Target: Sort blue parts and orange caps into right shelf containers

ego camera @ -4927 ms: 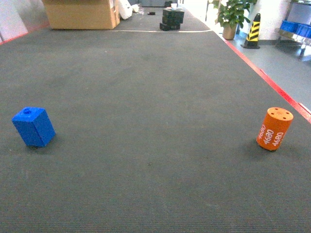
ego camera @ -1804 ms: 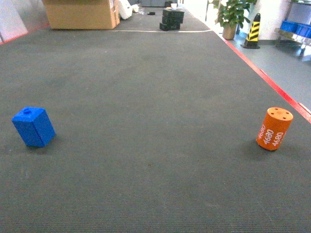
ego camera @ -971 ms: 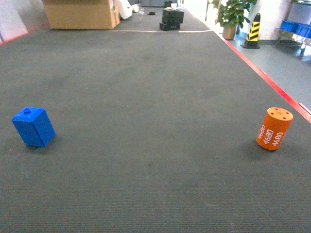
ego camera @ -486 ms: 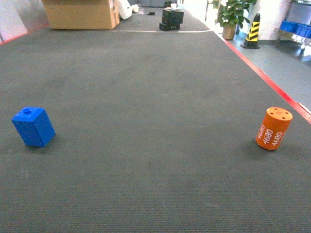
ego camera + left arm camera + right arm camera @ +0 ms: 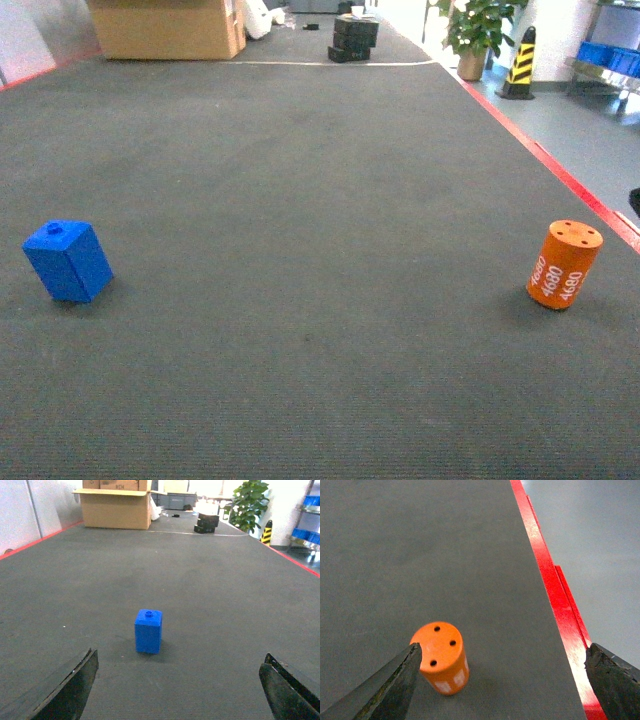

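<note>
A small blue part (image 5: pixel 67 261) stands on the dark ribbed surface (image 5: pixel 300 220) at the left of the head view, its round boss on top, leaning slightly in that view. An orange cap (image 5: pixel 564 264) printed "4680" stands far to the right, near the red edge strip (image 5: pixel 560 172) of the surface, well apart from the blue part.

The left claw (image 5: pixel 180 690) is spread wide, its two dark fingers (image 5: pixel 65 690) at the lower corners of the left wrist view, with the blue part (image 5: pixel 148 631) upright ahead of the gap, not touched. The right claw (image 5: pixel 505 685) is also spread wide above the surface; the orange cap (image 5: pixel 441 657) shows its holed flat top just beside the left finger (image 5: pixel 390 687) in the right wrist view, whether touching I cannot tell.

At the far end sit a cardboard box (image 5: pixel 167 28), a stack of black blocks (image 5: pixel 354 38), a potted plant (image 5: pixel 474 30) and a striped traffic cone (image 5: pixel 520 65). The steel shelf (image 5: pixel 612 70) holding blue crates (image 5: pixel 608 55) shows at the upper right.
</note>
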You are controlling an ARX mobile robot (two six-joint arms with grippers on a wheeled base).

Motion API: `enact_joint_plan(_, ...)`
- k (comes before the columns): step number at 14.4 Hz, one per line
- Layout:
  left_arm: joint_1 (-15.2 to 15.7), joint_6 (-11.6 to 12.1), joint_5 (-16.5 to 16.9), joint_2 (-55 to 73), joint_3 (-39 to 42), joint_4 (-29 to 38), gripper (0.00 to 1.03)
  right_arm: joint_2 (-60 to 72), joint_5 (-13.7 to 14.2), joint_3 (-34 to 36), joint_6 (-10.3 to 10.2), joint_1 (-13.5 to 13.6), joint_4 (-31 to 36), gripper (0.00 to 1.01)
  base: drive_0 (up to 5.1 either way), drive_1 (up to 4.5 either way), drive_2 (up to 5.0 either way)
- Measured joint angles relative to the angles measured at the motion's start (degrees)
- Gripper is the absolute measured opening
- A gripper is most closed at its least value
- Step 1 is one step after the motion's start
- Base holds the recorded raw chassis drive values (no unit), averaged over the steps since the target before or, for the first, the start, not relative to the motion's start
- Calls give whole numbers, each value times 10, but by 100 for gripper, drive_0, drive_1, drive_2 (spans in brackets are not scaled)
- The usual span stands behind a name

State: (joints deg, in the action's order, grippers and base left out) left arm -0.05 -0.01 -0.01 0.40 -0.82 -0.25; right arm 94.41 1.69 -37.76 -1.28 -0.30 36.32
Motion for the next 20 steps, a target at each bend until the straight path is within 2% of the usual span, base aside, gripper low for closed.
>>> enact_joint_plan(4, 0, 0, 0, 0, 0, 0, 98, 104, 13, -119, 0, 35, -50, 98, 0, 0, 0)
enact_joint_plan(6, 0, 0, 0, 0, 0, 0, 98, 144, 22, -151, 0, 49, -72, 98, 0, 0, 0)
enact_joint_plan(8, 0, 0, 0, 0, 0, 0, 98, 196, 45, -195, -9, 62, -108, 98, 0, 0, 0)
enact_joint_plan(10, 0, 0, 0, 0, 0, 0, 98, 213, 71, -198, -9, 72, -121, 97, 0, 0, 0)
enact_joint_plan(12, 0, 0, 0, 0, 0, 0, 98, 228, 80, -198, -12, 74, -108, 75, 0, 0, 0)
enact_joint_plan(15, 0, 0, 0, 0, 0, 0, 98, 209, 81, -163, -18, 74, -75, 44, 0, 0, 0)
enact_joint_plan(18, 0, 0, 0, 0, 0, 0, 98, 68, 61, -56, -21, 74, -44, 43, 0, 0, 0)
enact_joint_plan(20, 0, 0, 0, 0, 0, 0, 98, -79, 60, 35, -28, 74, -43, 43, 0, 0, 0)
